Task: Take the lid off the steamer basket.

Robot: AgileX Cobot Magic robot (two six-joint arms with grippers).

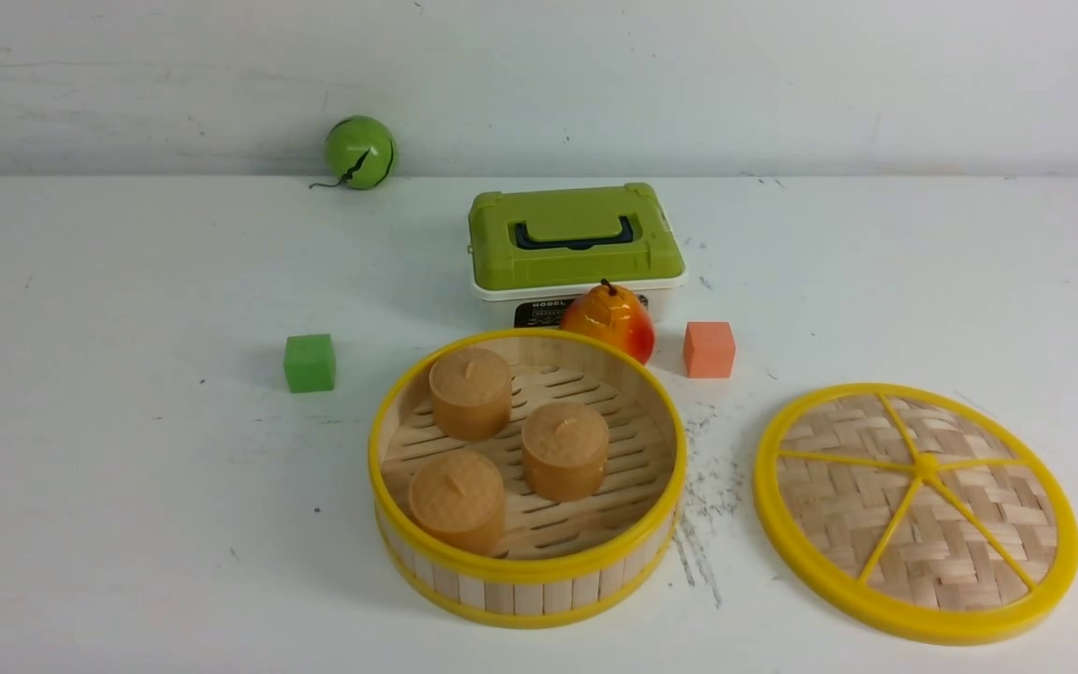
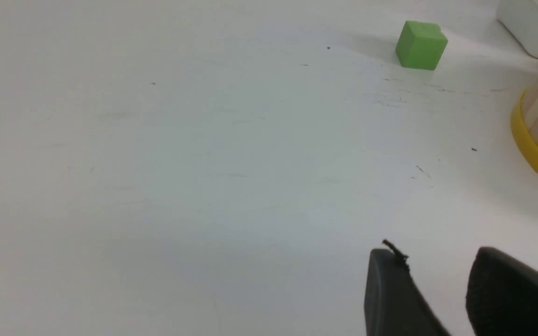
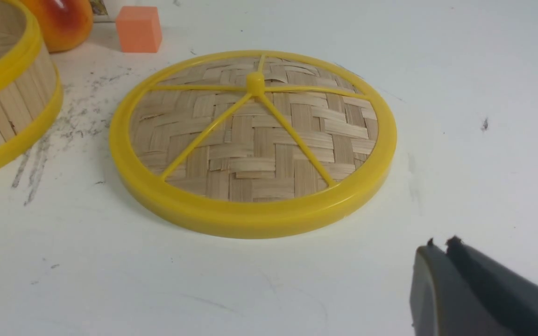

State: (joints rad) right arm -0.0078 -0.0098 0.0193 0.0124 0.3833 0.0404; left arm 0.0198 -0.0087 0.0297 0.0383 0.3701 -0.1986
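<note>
Lid (image 1: 918, 513) off, lying flat toward the counter's near right corner, apart from the uncovered steamer basket (image 1: 530, 566); removal looks complete, perhaps only arm retreat left. The right gripper (image 3: 442, 246) is closed, empty; the left gripper (image 2: 437, 254) is open, empty. Peach (image 1: 609, 323) and orange block (image 1: 709, 350), beyond, obstruct nothing.

woven bamboo lid (image 1: 852, 496) with glossy yellow plastic rim, pale wooden basket slats (image 1: 530, 597)

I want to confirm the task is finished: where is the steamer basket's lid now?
In the front view, the lid lies on the table at the robot's right, beside the steamer basket and nearer the robot than the orange cube.
</note>
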